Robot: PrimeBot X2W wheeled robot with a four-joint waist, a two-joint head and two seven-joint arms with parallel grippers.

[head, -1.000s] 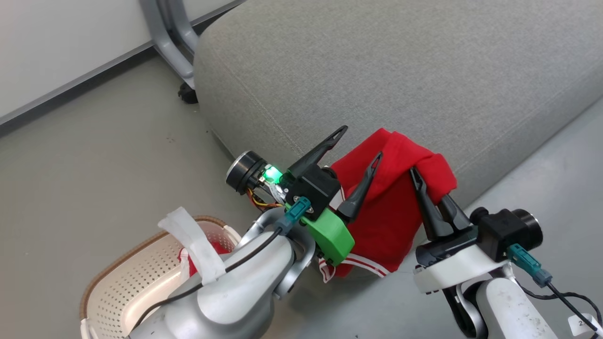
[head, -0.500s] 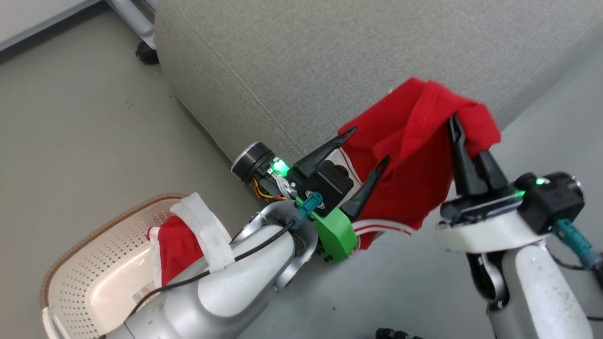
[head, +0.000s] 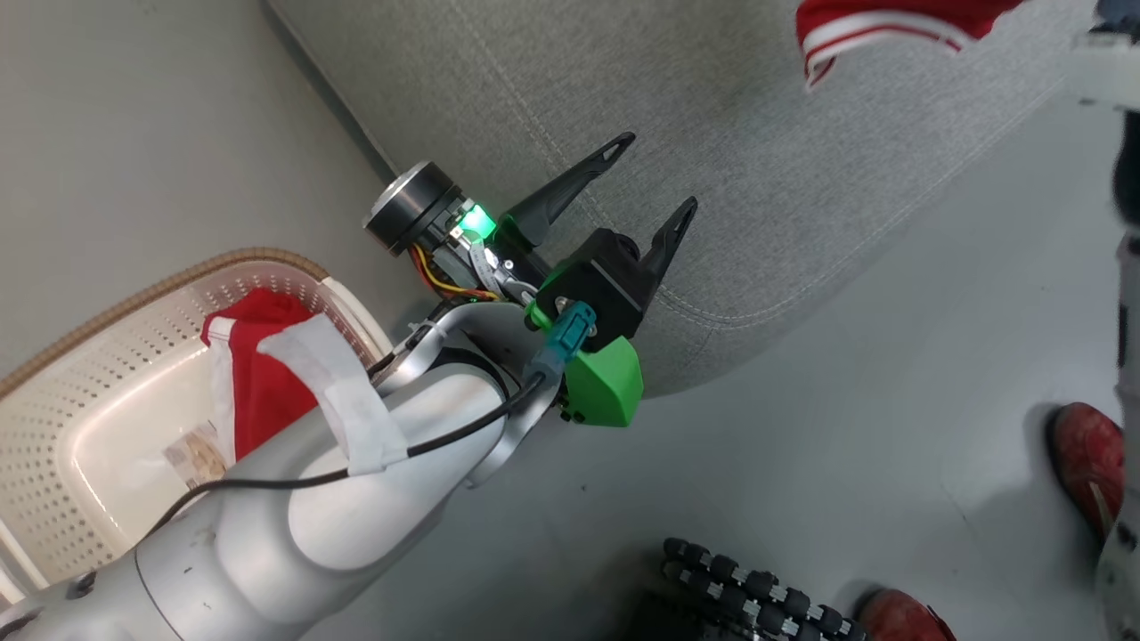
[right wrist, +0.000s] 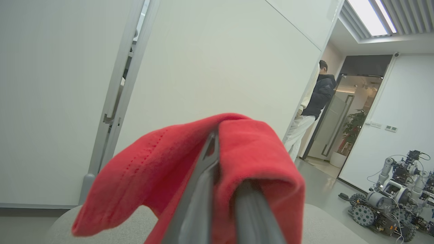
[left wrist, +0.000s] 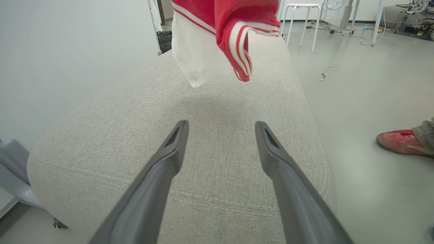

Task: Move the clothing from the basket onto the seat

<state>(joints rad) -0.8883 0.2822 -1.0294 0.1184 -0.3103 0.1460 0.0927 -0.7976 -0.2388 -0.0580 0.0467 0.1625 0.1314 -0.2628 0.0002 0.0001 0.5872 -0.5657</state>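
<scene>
The clothing (right wrist: 152,159): where is it to be found? (A)

It is divided in 2. 1 red garment is clamped between the closed fingers of the right tool (right wrist: 225,169) and is draped over both of them. In the left wrist view its striped hem is seen hanging above the seat (left wrist: 217,101), apart from the cushion. A 2nd garment (head: 258,374) lies in the basket (head: 53,418). (B)

And the left tool (left wrist: 222,123)? (A)

Its fingers are spread wide with nothing between them, and it is held just over the near edge of the seat. (B)

How is the step in hand best done? (A)

By judgement, the held garment should be carried further in over the cushion and lowered until the hem is resting on the fabric. Only then should the grip be released, so that nothing is let slide off the rounded edge to the floor. Because the cloth is folded over both fingers, they should be opened fully and drawn out along their own line, or the garment may be dragged back with them. The left tool should be kept clear of the drop. A person's red shoe (left wrist: 400,144) is seen on the floor beside the seat, so any swing should be kept away from that side. (B)
</scene>
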